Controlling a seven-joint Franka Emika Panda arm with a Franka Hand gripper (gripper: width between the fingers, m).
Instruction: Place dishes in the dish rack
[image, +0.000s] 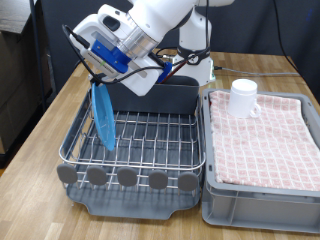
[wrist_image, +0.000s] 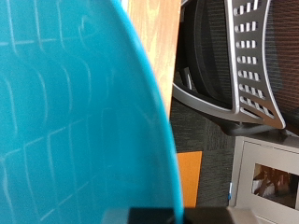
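Note:
The blue plate (image: 103, 120) stands on edge, nearly upright, in the wire grid of the dish rack (image: 150, 138), at the rack's left end in the exterior view. My gripper (image: 100, 82) is right above the plate and shut on its top rim. In the wrist view the plate (wrist_image: 65, 112) fills most of the frame, right against the hand. The white mug (image: 244, 98) stands upside down on the pink checkered cloth (image: 268, 135), to the right of the rack. The wooden spoon is not in view.
The rack's tall grey cutlery compartment (image: 162, 98) stands behind the gripper. The grey crate (image: 255, 203) under the cloth sits close against the rack's right side. Both rest on a wooden table (image: 40, 150). An office chair (wrist_image: 245, 65) shows beyond the table.

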